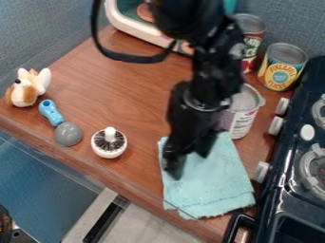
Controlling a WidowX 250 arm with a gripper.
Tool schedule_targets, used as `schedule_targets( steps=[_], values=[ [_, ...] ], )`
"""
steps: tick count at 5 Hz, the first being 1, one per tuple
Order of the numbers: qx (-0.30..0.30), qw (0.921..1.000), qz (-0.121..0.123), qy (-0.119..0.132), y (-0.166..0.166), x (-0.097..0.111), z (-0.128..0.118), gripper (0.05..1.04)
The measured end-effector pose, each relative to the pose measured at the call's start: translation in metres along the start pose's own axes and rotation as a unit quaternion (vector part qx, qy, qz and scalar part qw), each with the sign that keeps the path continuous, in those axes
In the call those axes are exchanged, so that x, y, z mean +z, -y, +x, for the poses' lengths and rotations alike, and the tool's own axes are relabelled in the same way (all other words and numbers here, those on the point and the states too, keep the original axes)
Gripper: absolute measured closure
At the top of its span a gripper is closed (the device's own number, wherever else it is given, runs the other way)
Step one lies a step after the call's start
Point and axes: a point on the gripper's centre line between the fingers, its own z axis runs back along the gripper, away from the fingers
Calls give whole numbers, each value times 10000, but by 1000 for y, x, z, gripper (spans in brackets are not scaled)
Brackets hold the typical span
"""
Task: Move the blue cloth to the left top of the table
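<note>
Blue cloth (215, 185) lies flat under + image R of the fingertips; gripper (188, 163) fingers spread, nothing pinched, contact w/ cloth unclear. Main risk: tips skid or press flat b/c fabric's thin, prob. no grip. Could also catch top layer only -> cloth unfolds. Can (243, 116) just image R of fingers, near cloth edge, may tip if snagged. Low carry to image L might knock round brush (109, 143), image L of fingers.
</note>
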Motion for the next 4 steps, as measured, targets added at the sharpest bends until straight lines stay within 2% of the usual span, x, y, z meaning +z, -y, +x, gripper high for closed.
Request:
schedule_targets(
  steps=[1, 2, 4],
  values=[
    [115, 9999, 18, -7, 5, -6, 12, 84],
    [518, 9986, -28, 71, 6, -7, 40, 83],
    [1369, 9902, 11, 282, 7, -6, 102, 83]
  ],
)
